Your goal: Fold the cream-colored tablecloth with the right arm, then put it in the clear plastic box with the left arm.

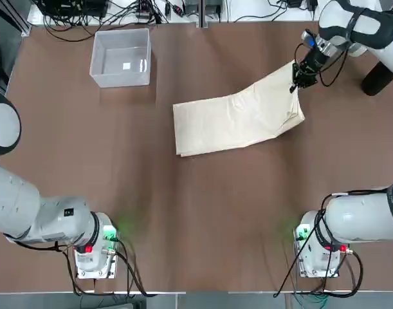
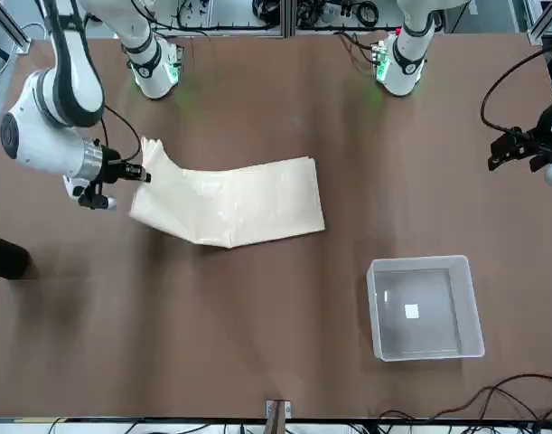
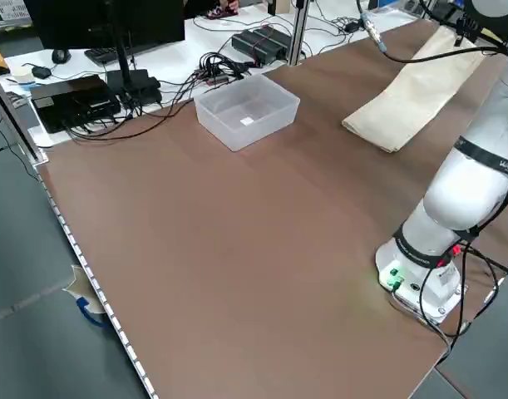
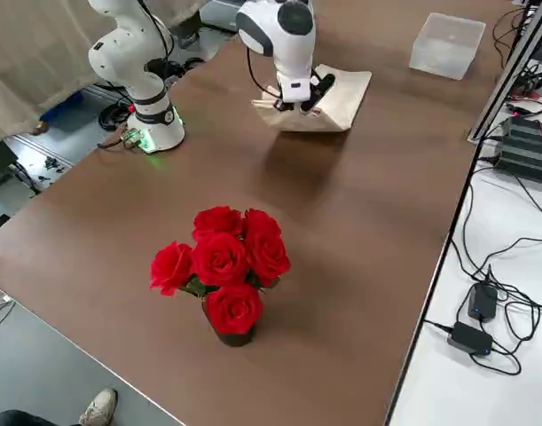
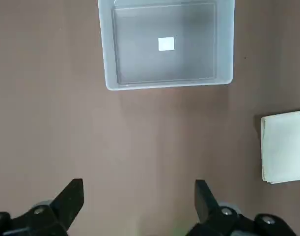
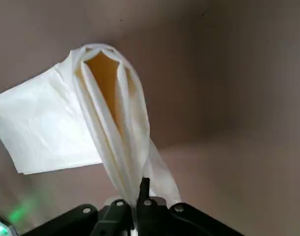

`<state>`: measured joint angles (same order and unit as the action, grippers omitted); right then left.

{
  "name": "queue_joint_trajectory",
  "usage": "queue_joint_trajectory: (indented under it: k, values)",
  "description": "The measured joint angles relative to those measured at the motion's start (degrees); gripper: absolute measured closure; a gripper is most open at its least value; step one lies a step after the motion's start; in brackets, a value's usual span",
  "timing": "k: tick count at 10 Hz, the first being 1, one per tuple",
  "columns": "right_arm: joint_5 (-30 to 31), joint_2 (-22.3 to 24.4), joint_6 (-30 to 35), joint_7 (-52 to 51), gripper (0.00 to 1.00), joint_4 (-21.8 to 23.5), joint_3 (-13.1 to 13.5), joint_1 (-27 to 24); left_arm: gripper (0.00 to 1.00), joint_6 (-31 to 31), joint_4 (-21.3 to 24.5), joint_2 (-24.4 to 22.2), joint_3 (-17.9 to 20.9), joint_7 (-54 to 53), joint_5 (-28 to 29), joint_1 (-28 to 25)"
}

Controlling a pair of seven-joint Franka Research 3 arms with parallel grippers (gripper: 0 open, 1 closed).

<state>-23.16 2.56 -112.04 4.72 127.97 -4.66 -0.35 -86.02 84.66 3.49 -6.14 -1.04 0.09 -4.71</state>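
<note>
Right end effector (image 6: pixel 136 202): closed on raised end of cream-colored tablecloth (image 1: pixel 215 125), remainder flat on counter (image 1: pixel 183 225). Layered strip; folding apparently partway. Left end effector (image 5: pixel 139 189): wide open, empty, short of clear plastic box (image 1: pixel 98 61); boxing remains.

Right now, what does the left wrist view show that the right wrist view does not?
Only the left wrist view: the clear plastic box with its small white label, and the left gripper, open over the table.
Only the right wrist view: the right gripper, shut on one end of the cream-colored tablecloth, whose layers loop up from its jaws.
Both: part of the tablecloth and the brown tabletop.
</note>
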Motion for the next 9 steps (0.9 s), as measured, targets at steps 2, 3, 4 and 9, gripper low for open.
queue_joint_trajectory:
  k: [2, 3, 4, 9]
  values:
    - [2.49, 1.73, 0.06, 6.28, 0.96, 0.01, -3.05, 0.07, 0.00, 0.00, 0.02, 0.03, 0.01, 0.00, 0.00, 0.03]
    - [3.54, 2.28, 0.06, 9.03, 0.96, -0.04, -4.07, 0.08, 0.00, 0.00, 0.02, 0.03, 0.03, 0.00, 0.00, 0.02]
    - [4.41, 2.71, 0.06, 12.29, 0.96, -0.22, -5.33, 0.08, 0.00, 0.00, 0.02, 0.03, 0.03, 0.00, 0.00, 0.03]
    - [6.30, 3.42, 7.71, 24.43, 0.96, -6.82, -10.21, -0.18, 0.00, 0.00, 0.06, 0.35, 0.01, 0.00, 0.00, 0.10]
